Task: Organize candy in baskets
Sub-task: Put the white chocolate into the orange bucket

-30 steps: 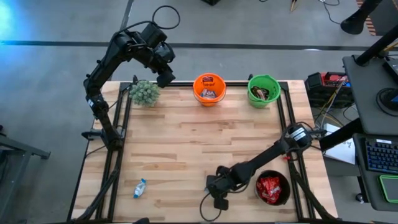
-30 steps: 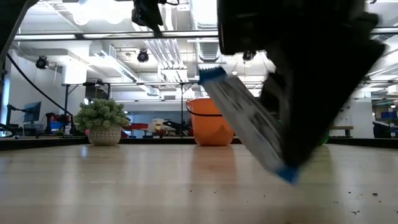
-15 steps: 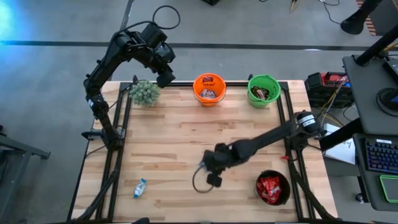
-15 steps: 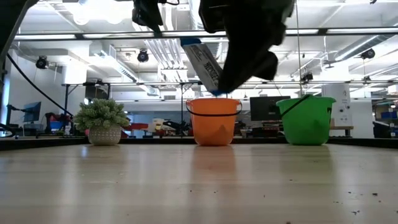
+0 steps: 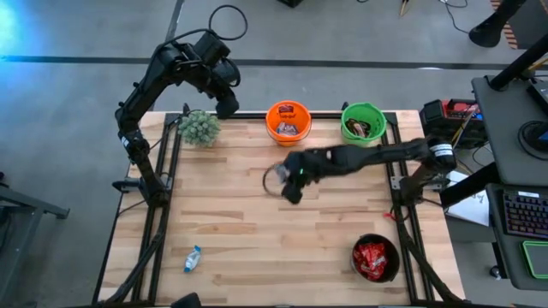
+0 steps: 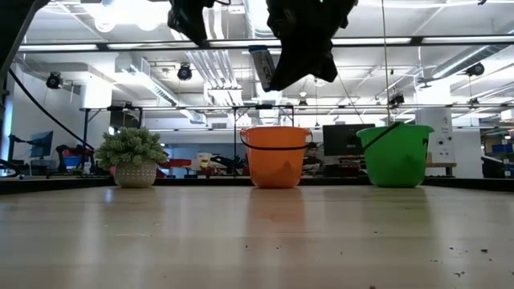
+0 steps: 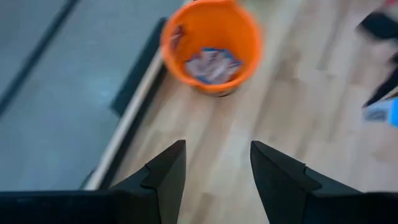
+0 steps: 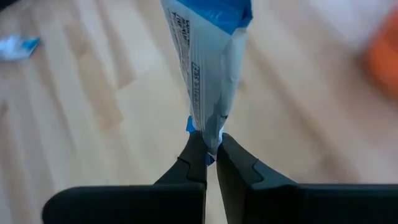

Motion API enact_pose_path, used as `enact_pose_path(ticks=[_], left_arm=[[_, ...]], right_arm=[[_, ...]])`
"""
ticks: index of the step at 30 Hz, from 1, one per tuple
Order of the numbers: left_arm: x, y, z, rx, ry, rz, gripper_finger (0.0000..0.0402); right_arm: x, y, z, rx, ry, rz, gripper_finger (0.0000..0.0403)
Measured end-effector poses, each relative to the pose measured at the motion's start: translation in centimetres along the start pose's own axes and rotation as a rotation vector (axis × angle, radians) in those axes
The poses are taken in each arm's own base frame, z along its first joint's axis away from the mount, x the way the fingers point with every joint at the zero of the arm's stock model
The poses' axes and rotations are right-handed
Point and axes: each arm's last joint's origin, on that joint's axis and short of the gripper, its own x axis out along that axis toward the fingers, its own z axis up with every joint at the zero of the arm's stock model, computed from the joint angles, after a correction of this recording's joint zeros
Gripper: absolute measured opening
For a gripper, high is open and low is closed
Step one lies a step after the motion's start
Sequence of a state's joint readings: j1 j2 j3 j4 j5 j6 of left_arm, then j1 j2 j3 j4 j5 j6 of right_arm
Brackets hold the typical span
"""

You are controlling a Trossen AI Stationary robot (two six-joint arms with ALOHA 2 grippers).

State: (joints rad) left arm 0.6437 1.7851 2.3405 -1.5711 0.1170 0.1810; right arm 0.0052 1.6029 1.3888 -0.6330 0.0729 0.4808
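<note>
One blue-and-white candy bar (image 8: pixel 208 68) is pinched by its end in the right claw (image 8: pixel 210 155), held well above the table (image 5: pixel 231 222); a second blue-and-white candy (image 5: pixel 192 257) lies on the wood well apart from it; just beyond the claw stands the orange basket (image 5: pixel 288 122), the green basket (image 5: pixel 362 124) beside that; the black basket (image 5: pixel 374 259) holds red packets; farther off, the left claw (image 7: pixel 214 171) hangs spread near the potted plant (image 5: pixel 199 127).

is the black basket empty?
No, the high view shows red candy packets lying inside the black basket at the table's near right corner.
</note>
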Motion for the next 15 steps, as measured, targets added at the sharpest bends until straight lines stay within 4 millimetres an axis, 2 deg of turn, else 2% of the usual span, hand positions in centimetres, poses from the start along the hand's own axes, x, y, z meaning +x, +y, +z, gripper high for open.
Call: enact_pose_path(ticks=[5,15], left_arm=[[0.0,0.4,-0.1,-0.003,0.023,0.126,0.0162],[0.0,0.4,0.0,-0.008,0.023,0.121,0.0162]], right_arm=[[-1.7,-4.1,2.1,0.012,-0.066,-0.062,0.0009],[-4.1,-12.9,4.7,0.085,-0.141,-0.212,0.0009]])
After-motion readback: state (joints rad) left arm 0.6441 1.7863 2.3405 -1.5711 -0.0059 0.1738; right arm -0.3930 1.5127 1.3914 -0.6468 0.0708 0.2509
